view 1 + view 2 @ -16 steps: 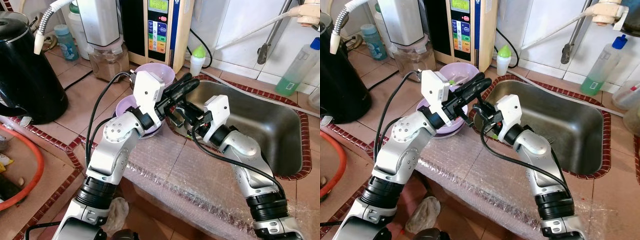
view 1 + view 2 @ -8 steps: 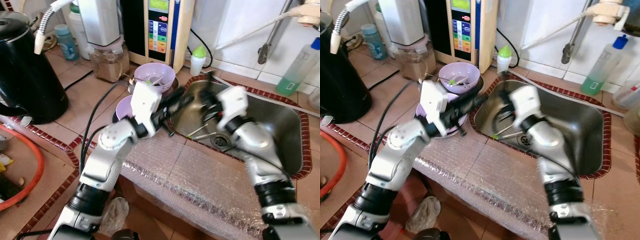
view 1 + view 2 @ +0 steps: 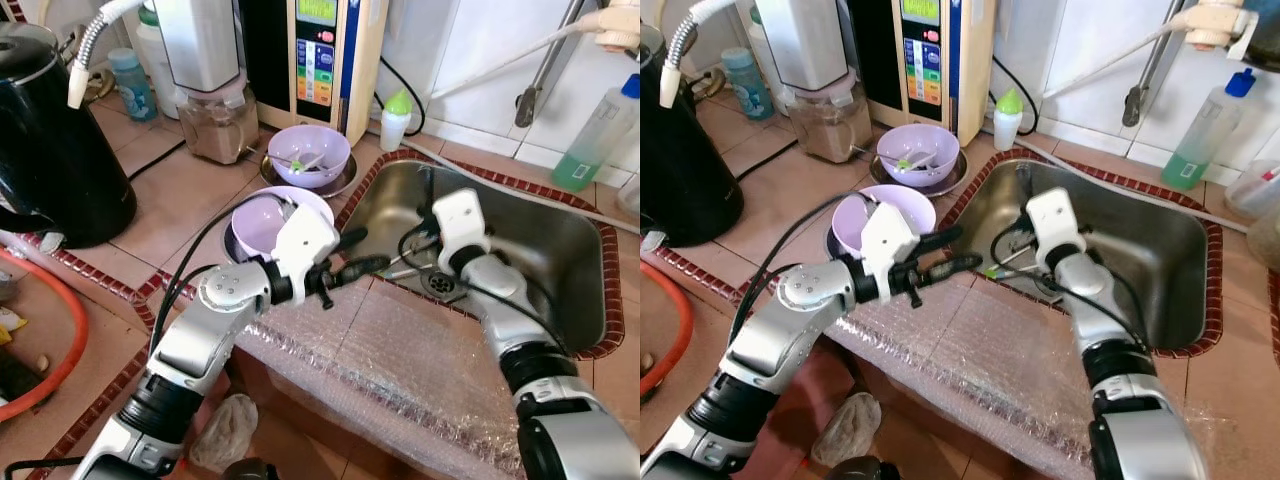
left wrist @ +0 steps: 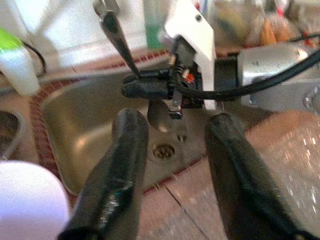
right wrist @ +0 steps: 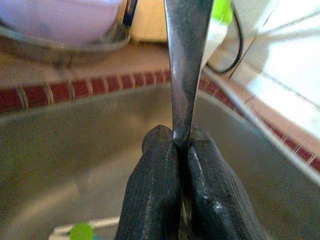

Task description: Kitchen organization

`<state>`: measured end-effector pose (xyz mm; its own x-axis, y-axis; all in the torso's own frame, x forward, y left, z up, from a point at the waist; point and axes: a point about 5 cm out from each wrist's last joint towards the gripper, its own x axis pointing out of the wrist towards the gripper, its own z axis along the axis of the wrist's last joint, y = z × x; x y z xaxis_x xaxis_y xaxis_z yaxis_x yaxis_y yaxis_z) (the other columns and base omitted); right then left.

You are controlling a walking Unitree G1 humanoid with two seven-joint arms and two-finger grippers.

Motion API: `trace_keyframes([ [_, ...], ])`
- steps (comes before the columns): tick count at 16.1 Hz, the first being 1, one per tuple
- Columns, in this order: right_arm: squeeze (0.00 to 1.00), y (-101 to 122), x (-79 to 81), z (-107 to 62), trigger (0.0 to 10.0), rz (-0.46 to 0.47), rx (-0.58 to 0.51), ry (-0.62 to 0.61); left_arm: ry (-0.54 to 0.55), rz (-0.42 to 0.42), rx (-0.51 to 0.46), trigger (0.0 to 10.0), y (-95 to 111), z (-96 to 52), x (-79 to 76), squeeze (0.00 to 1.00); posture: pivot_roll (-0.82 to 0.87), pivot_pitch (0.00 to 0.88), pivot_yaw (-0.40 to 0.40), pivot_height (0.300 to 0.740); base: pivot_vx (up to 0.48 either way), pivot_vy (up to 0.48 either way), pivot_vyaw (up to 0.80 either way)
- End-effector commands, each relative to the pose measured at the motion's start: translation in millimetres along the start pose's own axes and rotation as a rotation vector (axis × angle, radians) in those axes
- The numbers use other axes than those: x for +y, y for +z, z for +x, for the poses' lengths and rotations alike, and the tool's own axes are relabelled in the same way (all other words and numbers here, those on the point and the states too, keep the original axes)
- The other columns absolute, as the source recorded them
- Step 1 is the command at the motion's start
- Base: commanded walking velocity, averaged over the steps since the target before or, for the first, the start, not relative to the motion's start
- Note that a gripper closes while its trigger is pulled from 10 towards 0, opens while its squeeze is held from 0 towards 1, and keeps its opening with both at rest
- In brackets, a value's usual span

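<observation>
My right gripper (image 5: 182, 145) reaches down into the steel sink (image 3: 545, 255), shut on the handle of a metal spoon (image 5: 183, 60). In the left wrist view the spoon (image 4: 118, 38) stands nearly upright, bowl end low over the drain. My left gripper (image 3: 362, 253) hovers over the counter's front edge beside the sink's left rim, open and holding nothing. A white utensil with a green tip (image 3: 988, 272) lies in the sink bottom. An empty purple bowl (image 3: 268, 222) sits just behind the left arm. A second purple bowl (image 3: 310, 155) with utensils in it stands farther back.
Bubble wrap (image 3: 400, 370) covers the counter's front strip. A black kettle (image 3: 50, 140), a blender jar (image 3: 215, 120) and a water purifier (image 3: 320, 50) line the back left. A small green-capped bottle (image 3: 397, 120) and a green soap bottle (image 3: 590, 140) stand behind the sink.
The right gripper has swung away from the left gripper and down into the sink. The left arm has dropped lower toward the counter edge, uncovering the near purple bowl.
</observation>
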<state>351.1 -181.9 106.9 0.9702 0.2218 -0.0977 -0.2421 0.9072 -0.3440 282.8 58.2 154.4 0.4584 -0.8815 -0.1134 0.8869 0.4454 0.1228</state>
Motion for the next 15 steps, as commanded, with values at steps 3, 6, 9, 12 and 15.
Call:
trace_keyframes([
  [3,1.0,-6,0.6,1.9,10.0,-0.016,0.058,-0.009,-0.01,0.031,0.07,10.0,-8,-1.8,1.5,1.0,-0.03,0.0,0.021,0.74,0.0,0.0,0.0],
  [6,1.0,-15,-2.2,-1.0,10.0,-0.006,0.09,-0.026,-0.001,0.046,0.098,10.0,-12,-3.1,3.5,1.0,-0.03,0.0,0.023,0.74,0.0,0.0,0.0],
  [9,1.0,-20,-4.8,-1.5,10.0,-0.008,0.109,-0.057,-0.011,0.06,0.12,10.0,-14,-2.4,1.8,1.0,-0.04,0.0,0.028,0.74,0.0,0.0,0.0],
  [12,1.0,-18,-3.7,-0.7,10.0,-0.005,0.083,-0.05,0.023,0.087,0.102,10.0,-14,-4.1,5.3,1.0,-0.04,0.0,0.03,0.74,0.0,0.0,0.0],
  [15,1.0,-14,-8.5,-1.1,10.0,-0.032,0.059,-0.044,0.092,0.096,0.076,10.0,-18,-15.3,12.9,1.0,-0.05,0.0,0.022,0.74,0.0,0.0,0.0],
])
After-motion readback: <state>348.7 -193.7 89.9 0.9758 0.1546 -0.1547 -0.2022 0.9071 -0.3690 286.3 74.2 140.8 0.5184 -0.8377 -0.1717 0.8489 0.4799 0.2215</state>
